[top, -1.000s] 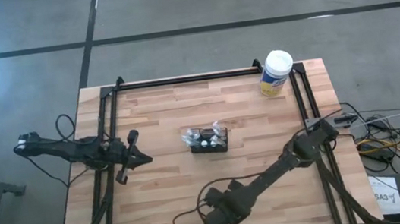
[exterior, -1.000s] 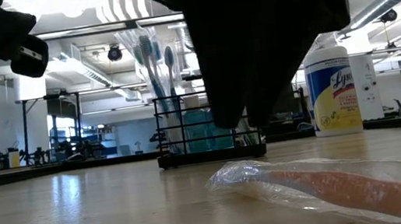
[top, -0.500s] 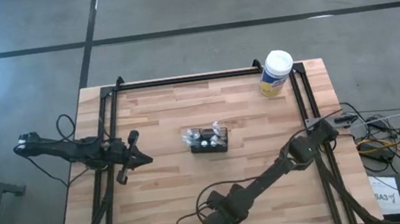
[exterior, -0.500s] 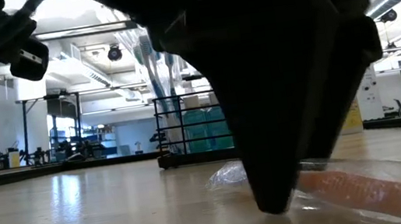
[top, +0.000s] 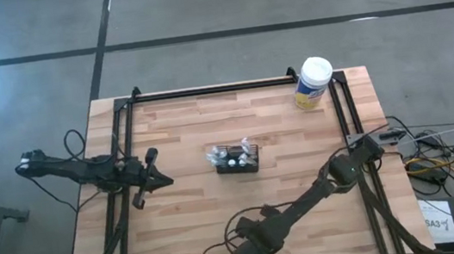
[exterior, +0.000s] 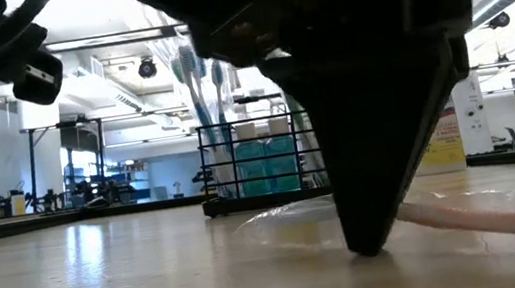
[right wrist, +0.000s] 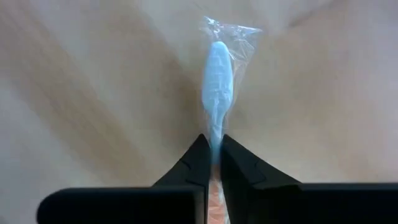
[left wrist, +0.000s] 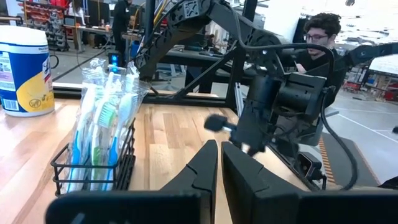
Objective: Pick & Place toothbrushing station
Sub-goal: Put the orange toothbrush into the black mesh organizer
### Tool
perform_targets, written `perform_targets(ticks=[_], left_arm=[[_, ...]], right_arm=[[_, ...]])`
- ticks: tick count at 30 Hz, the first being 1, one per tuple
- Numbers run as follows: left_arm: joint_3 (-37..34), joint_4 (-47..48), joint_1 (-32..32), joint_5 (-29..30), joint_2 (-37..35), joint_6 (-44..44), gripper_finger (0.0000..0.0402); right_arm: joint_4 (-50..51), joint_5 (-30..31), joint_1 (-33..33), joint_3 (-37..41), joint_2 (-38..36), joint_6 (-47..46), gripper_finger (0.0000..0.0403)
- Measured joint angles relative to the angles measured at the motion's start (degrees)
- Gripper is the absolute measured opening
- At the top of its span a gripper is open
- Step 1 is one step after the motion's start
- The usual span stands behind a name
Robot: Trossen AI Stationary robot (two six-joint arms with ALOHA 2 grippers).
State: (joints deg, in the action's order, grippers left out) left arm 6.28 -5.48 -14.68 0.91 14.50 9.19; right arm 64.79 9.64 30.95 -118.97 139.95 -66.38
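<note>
The toothbrushing station [top: 238, 158], a small black wire basket, stands mid-table on its base with several wrapped toothbrushes upright in it [left wrist: 99, 124]. It also shows behind my gripper in the low view [exterior: 251, 170]. Near the table's front edge lies a toothbrush in a clear wrapper [right wrist: 217, 68], light-blue head and orange handle. My right gripper [right wrist: 213, 138] points down and is shut on it [exterior: 368, 245]. My left gripper [top: 164, 180] waits shut and level, left of the basket. My right gripper pinches the wrapped toothbrush at its neck [right wrist: 215, 127], just behind the head, between its two fingers. The fingers come from above, pointing down, and stand across the brush. The brush lies flat on the table, its handle end [exterior: 490, 217] stretching away beside the fingertips.
A yellow canister with a white lid [top: 313, 83] stands at the far right corner. Black frame rails [top: 213, 88] run along the table's far and side edges. Cables and boxes lie off the right edge. A person [left wrist: 320, 34] sits beyond the table.
My right gripper has come down toward the table at the front edge, onto the wrapped toothbrush, and now has it between its fingers. The wrapper's end has flattened and shifted beside the fingertips. Basket and left arm have kept still.
</note>
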Motion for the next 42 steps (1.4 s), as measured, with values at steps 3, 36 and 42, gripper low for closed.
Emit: perform_targets(ticks=[3,36,42], left_arm=[[0.0,0.09,0.0,0.0,0.0,0.0,0.0025],[0.0,0.47,0.02,0.28,0.66,-4.83,0.0025],[0.0,0.37,0.01,0.76,0.66,-7.04,0.0025]], right_arm=[[3.59,7.09,0.69,-0.67,-1.72,0.4,0.0016],[8.34,80.37,1.95,44.31,-33.78,-28.3,0.0013],[8.14,79.13,2.3,36.3,-37.69,-9.46,0.0013]])
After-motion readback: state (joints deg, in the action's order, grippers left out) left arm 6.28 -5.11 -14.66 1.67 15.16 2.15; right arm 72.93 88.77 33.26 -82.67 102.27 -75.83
